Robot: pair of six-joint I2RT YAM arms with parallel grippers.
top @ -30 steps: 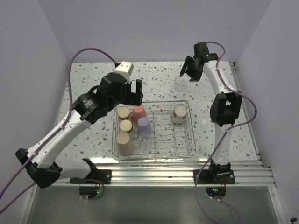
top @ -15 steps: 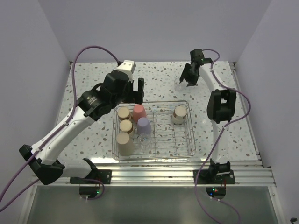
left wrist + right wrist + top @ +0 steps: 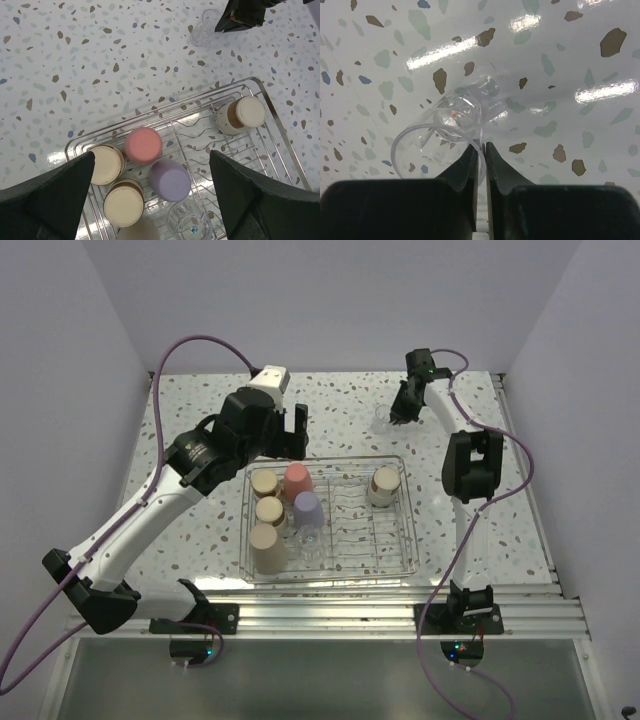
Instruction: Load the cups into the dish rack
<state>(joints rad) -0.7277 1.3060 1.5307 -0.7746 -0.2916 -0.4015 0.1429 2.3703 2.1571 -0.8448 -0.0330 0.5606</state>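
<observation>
A clear cup stands on the speckled table at the far right, and my right gripper is shut on its rim wall, one finger inside and one outside. From above, that cup sits just left of the right gripper. The dish rack holds a tall tan cup, two brown cups, a red-pink cup, a lavender cup, a clear cup and another brown cup. My left gripper hovers open above the rack's far left corner, holding nothing.
The rack's right half shows bare wire grid between the lavender cup and the lone brown cup. White walls close the table at the back and both sides. A metal rail runs along the near edge.
The right gripper has come almost straight down and shut on the clear cup's rim. The left arm has drifted slightly toward the back, still open.
</observation>
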